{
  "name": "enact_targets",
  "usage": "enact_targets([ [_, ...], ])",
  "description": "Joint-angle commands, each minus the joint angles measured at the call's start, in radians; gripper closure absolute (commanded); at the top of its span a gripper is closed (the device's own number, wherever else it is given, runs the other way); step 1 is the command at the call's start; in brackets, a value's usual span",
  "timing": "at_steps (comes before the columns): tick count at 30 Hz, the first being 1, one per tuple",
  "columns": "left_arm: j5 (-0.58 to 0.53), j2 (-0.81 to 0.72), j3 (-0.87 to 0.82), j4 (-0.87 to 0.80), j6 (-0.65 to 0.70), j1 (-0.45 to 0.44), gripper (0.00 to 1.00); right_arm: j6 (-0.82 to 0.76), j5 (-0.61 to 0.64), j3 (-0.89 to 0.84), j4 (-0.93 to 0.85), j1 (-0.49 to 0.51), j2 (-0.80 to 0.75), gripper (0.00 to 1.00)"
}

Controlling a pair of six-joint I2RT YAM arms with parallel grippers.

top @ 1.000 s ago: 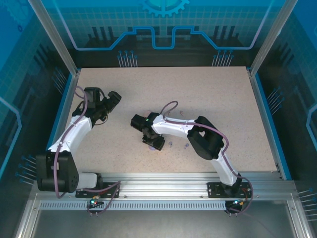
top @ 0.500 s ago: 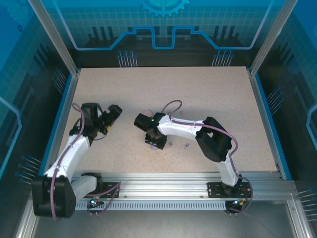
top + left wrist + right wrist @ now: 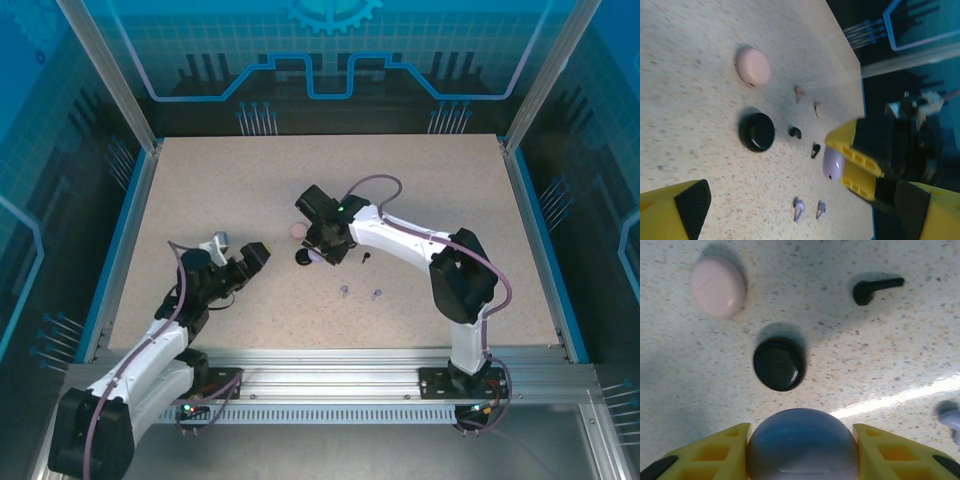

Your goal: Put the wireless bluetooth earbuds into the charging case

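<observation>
1. The right gripper (image 3: 801, 462) is clamped on the lavender charging case (image 3: 833, 162). Its yellow fingers (image 3: 715, 452) press either side of the round shell, around the middle of the table.
2. The left gripper (image 3: 238, 250) gapes wide with nothing in it. It sits over the middle-left part of the table, just left of the cases.
3. The pink case (image 3: 296, 231) lies closed just left of the right gripper. The black case (image 3: 303, 257), also closed, lies just nearer than the pink one.
4. All the earbuds lie loose on the table:
   - The pink earbuds (image 3: 799, 91) are right of the pink case.
   - The black earbuds (image 3: 795, 132) are right of the black case.
   - The lavender earbuds (image 3: 344, 292) are nearer than the gripper.
5. The table (image 3: 450, 180) is speckled beige with blue edging (image 3: 533, 230).
6. Aluminium posts (image 3: 105, 70) stand at the far corners.
7. The blue panels (image 3: 200, 40) behind them carry circuit-style lines and a gear emblem (image 3: 330, 12).
</observation>
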Motion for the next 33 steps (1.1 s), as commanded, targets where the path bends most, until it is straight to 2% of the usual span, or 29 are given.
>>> enact_targets([
  [1,-0.092,-0.004,-0.058,0.169,-0.009,-0.072,0.01,0.019,-0.047,0.060,0.029,-0.008,0.014,0.61],
  [4,-0.157,0.002,-0.092,0.235,-0.006,-0.105,0.04,0.048,-0.077,0.090,0.050,-0.007,0.037,0.61],
  [8,-0.218,0.015,-0.110,0.285,0.009,-0.128,0.19,0.082,-0.096,0.130,0.063,0.007,0.068,0.60],
  [14,-0.246,0.091,-0.109,0.379,0.014,-0.143,0.32,0.109,-0.100,0.189,0.055,0.037,0.116,0.61],
  [23,-0.258,0.253,-0.069,0.490,0.032,-0.193,0.35,0.121,-0.097,0.211,0.051,0.060,0.133,0.61],
  [33,-0.274,0.344,-0.017,0.538,0.043,-0.216,0.42,0.123,-0.104,0.207,0.058,0.067,0.128,0.61],
])
